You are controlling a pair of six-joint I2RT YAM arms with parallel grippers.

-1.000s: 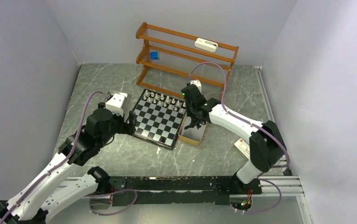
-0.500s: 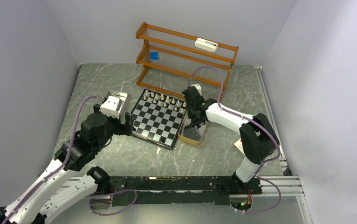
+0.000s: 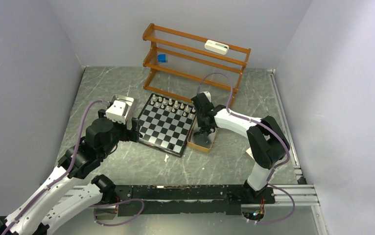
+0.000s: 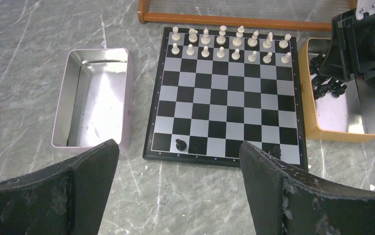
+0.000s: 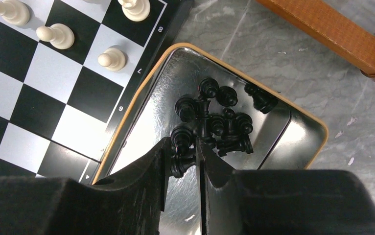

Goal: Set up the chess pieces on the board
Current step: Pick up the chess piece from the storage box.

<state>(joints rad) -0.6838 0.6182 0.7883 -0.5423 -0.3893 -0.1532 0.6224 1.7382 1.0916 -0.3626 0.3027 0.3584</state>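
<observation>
1. Top view: the board (image 3: 166, 128) lies mid-table, with cream chess pieces (image 3: 172, 104) on its far rows. My right pincer (image 3: 203, 132) hangs in the tan box (image 3: 199, 148).
2. Left wrist: my left pincer (image 4: 178, 147) is wide open and empty. A shiny metal tray (image 4: 97, 50) lies left.
3. Right wrist: narrow fingers flank one glossy black piece (image 5: 181, 155); whether they grip it I cannot tell. I should pinch its round stem squarely, then lift straight.

board (image 4: 227, 105): black-white checks | cream pieces (image 4: 222, 35) | black pieces (image 5: 210, 122) | tin (image 4: 347, 137): tan outside | table (image 4: 29, 39): grey, veined

Bright, even light; sharp focus; tin (image 5: 293, 129) glints.
</observation>
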